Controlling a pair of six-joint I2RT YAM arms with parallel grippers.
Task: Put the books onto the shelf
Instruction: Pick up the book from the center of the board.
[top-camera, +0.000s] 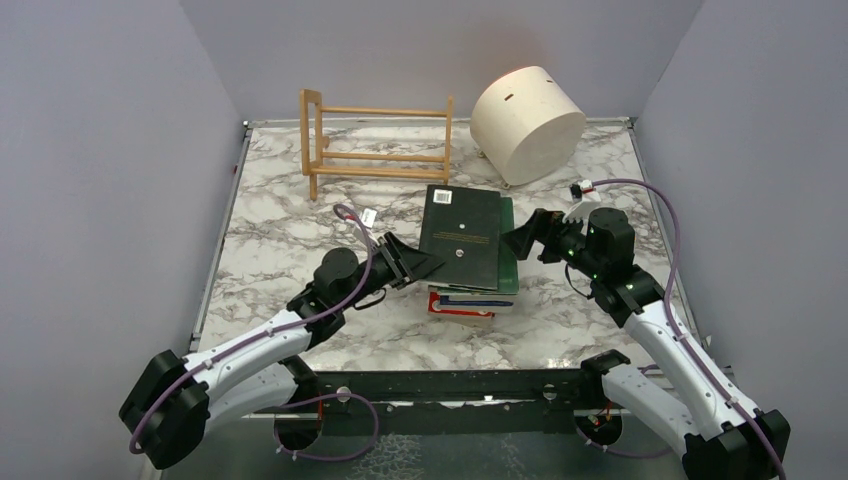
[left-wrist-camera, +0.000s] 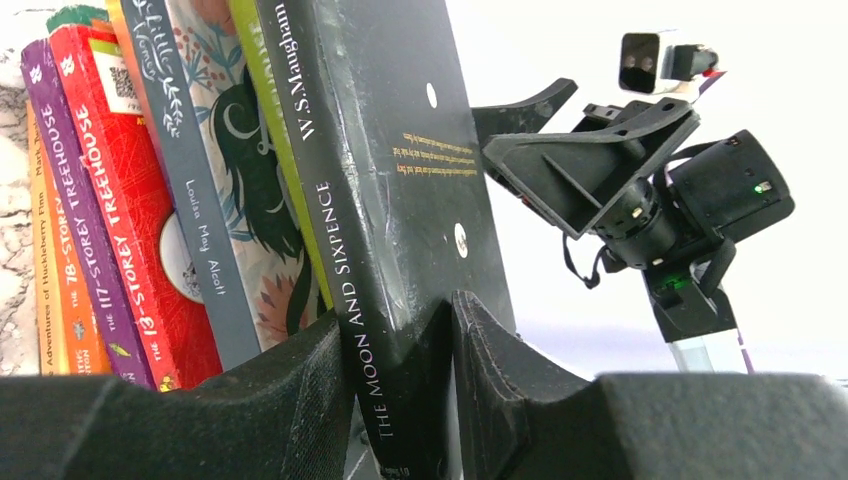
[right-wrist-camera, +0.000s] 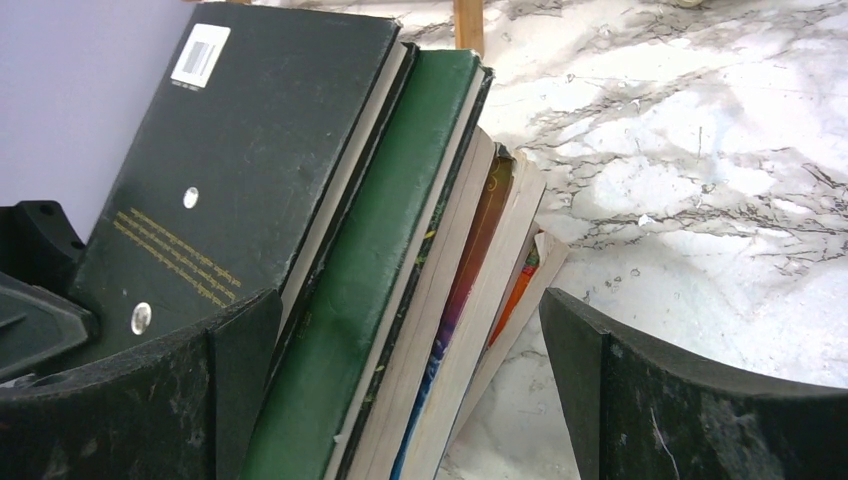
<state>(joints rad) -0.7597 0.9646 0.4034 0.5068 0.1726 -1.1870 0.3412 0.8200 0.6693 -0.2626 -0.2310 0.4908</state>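
The books lie stacked flat mid-table (top-camera: 465, 300), with a black book (top-camera: 460, 235) on top of a dark green one (right-wrist-camera: 380, 250). My left gripper (top-camera: 425, 265) is at the stack's left side. In the left wrist view it (left-wrist-camera: 398, 320) is shut on the black book (left-wrist-camera: 390, 180), one finger against the spine side and the other on the cover. Red, purple and orange spines (left-wrist-camera: 120, 200) sit below it. My right gripper (top-camera: 525, 240) is open at the stack's right side, and the page edges lie between its fingers (right-wrist-camera: 408, 310). The shelf (top-camera: 375, 145) stands at the back left with nothing on it.
A cream cylindrical drum (top-camera: 527, 122) lies on its side at the back right, just behind the stack. The marble table (top-camera: 290, 230) is walled in by grey panels on the left, back and right. A wooden post of the shelf (right-wrist-camera: 468, 25) shows beyond the books.
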